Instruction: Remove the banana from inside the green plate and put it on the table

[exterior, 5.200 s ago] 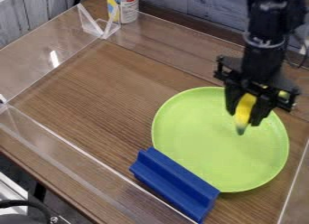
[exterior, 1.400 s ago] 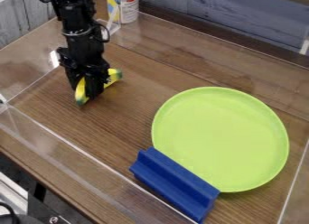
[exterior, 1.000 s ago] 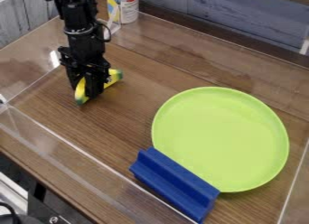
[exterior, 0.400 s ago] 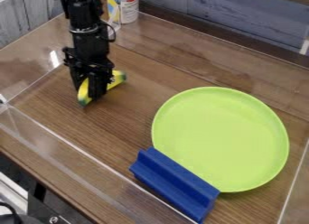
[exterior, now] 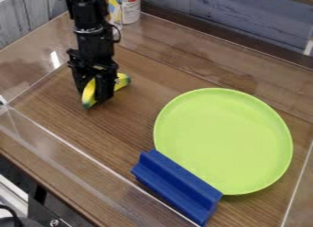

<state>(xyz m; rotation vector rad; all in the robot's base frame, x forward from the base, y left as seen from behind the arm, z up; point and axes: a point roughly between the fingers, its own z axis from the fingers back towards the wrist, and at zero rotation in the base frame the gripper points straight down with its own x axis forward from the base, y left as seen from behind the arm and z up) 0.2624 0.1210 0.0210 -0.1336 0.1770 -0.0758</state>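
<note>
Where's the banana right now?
In the camera view, the banana is at upper left, on the table under the gripper, well left of the green plate.

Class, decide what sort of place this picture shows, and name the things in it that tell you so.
Probably a robotics workspace set up for handling tests: a dark robot arm reaches over a wooden tabletop, where a toy banana and a green plate lie.

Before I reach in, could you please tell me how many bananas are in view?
1: the small curved yellow toy banana, at the black end effector on the brown wood-grain table. The end effector partly covers it.
</note>
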